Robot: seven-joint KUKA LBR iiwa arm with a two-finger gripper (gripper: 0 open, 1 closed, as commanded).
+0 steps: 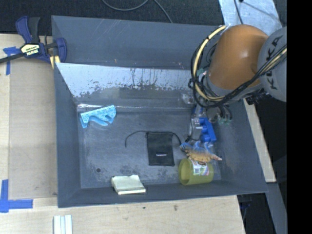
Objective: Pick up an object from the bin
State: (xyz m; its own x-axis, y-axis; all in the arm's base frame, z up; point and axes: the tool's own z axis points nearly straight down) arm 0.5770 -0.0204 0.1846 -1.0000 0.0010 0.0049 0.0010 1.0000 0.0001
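By the near wall of the bin (146, 199) a pale yellow pad (128, 184) is left lying, and a yellow-green can (195, 172) is seen at the near right with a brown toy creature (202, 155) against it. Just behind these two the gripper (201, 129) is held low; whether its jaws are spread or pressed together cannot be told, and nothing is seen lifted, so the pick is judged still to be done. Farther back, a black pouch (160, 149) and a blue packaged comb (97, 115) are left untouched.

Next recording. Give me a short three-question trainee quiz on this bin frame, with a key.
1. True or false: the black flat rectangle lies against the left wall of the bin.
2. Which thing lies nearest the tool? A: pale yellow pad. B: yellow-green cup. C: light blue packet.
3. Fill in: the tool hangs over the bin's ____ half.
Key: 1 false; 2 B; 3 right.
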